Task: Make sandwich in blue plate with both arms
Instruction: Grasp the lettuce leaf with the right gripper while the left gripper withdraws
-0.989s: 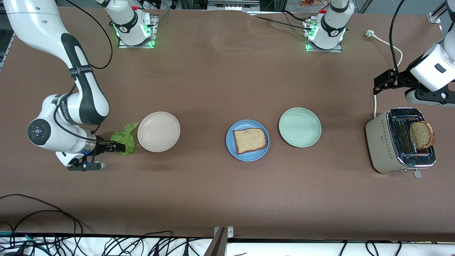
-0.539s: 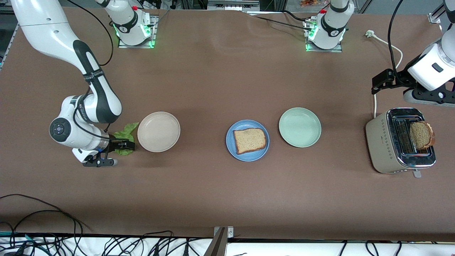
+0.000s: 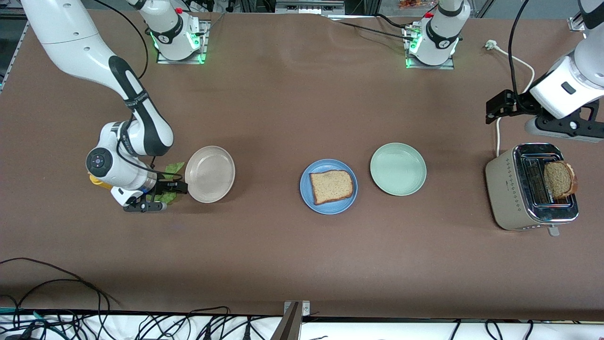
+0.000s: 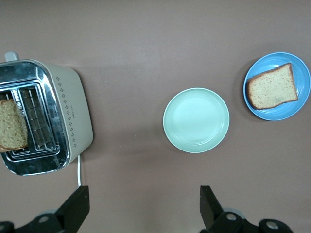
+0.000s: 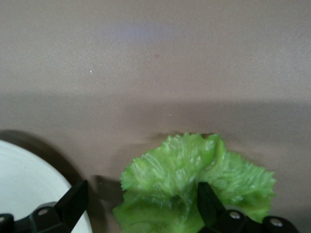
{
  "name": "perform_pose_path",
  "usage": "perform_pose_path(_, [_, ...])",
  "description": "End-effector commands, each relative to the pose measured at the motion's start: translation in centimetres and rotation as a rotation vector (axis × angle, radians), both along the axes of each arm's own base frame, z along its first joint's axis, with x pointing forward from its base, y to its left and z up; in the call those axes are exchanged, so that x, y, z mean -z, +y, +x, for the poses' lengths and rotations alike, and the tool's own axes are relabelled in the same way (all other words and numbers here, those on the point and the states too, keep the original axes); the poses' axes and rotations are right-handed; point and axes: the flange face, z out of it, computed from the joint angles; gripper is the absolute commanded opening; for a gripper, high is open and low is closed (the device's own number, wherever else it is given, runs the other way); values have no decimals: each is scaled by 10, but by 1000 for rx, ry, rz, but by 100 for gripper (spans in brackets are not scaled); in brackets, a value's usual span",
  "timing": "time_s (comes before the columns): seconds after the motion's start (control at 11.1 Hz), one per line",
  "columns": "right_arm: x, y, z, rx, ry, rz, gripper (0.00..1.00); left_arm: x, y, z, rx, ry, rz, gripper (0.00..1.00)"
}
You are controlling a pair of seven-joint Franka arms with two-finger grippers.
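Note:
The blue plate [image 3: 306, 196] lies mid-table with one brown bread slice [image 3: 331, 186] flat on it; the left wrist view shows the plate [image 4: 301, 104] and the slice [image 4: 272, 87] too. A second slice [image 3: 560, 178] stands in the toaster [image 3: 507, 189]. The ruffled green lettuce leaf [image 3: 172, 168] lies on the table beside the cream plate [image 3: 210, 174]. My right gripper [image 3: 178, 187] is open low over the leaf [image 5: 194, 184], one finger [image 5: 73, 204] near the cream plate's rim [image 5: 29, 194]. My left gripper [image 3: 493, 109] hangs open and empty above the table next to the toaster [image 4: 73, 116].
A mint-green plate [image 3: 398, 169] lies between the blue plate and the toaster. The cream plate looks tipped. A yellow thing [image 3: 96, 181] peeks from under the right wrist. The toaster's white cord [image 3: 514, 59] runs toward the arm bases. Cables hang along the front edge.
The right arm has slid toward the cream plate, its gripper now over the lettuce at the rim; the plate's outline has narrowed as if tipped. The left gripper has drifted slightly toward mid-table.

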Motion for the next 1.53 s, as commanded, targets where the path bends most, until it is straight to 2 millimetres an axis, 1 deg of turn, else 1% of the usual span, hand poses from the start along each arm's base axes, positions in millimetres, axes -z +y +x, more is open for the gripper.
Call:
perform_pose_path(0.0, [4,1,-13,-34,-8,9,90,-6,-14,-7,28,-13,16,100])
perform_pose_path(0.18, [2,1,-11,-48,-14,10,91,-6,-14,-7,17,-13,16,100])
perform_pose_path(0.27, [0,1,-10,-48,-15,10,96,-6,-14,-7,16,-13,16,100])
perform_pose_path(0.36, [-1,1,-10,-49,-17,10,94,-6,-14,-7,16,-13,16,100])
perform_pose_path(0.45, [1,1,-11,-63,-15,10,80,-6,-14,-7,16,-13,16,100])
perform_pose_path(0.54, [1,1,-11,-87,-17,10,49,-6,-14,-7,16,-13,16,100])
perform_pose_path(0.63, [1,1,-11,-109,-19,12,12,-6,-14,-7,16,-13,16,100])
perform_pose_path(0.72, [0,0,-10,-112,-21,11,0,-6,-14,-7,16,-13,16,100])
perform_pose_path(0.9, [-1,1,-10,-116,-14,12,0,-5,-14,-7,16,-11,16,100])
perform_pose_path(0.99, [-7,2,-7,-115,-1,15,0,-5,-13,-6,14,-13,16,100])
perform_pose_path(1.08, [-22,5,-3,-114,25,18,0,-5,-12,-6,13,-13,16,100])
perform_pose_path(1.26, [-63,8,9,-98,58,44,0,-6,-10,-6,10,-14,16,100])
perform_pose_path(1.35, [-80,11,16,-86,63,50,0,-7,-10,-6,8,-17,16,100])
perform_pose_path(1.44, [-91,15,21,-90,68,54,0,-8,-8,-5,5,-20,15,100])
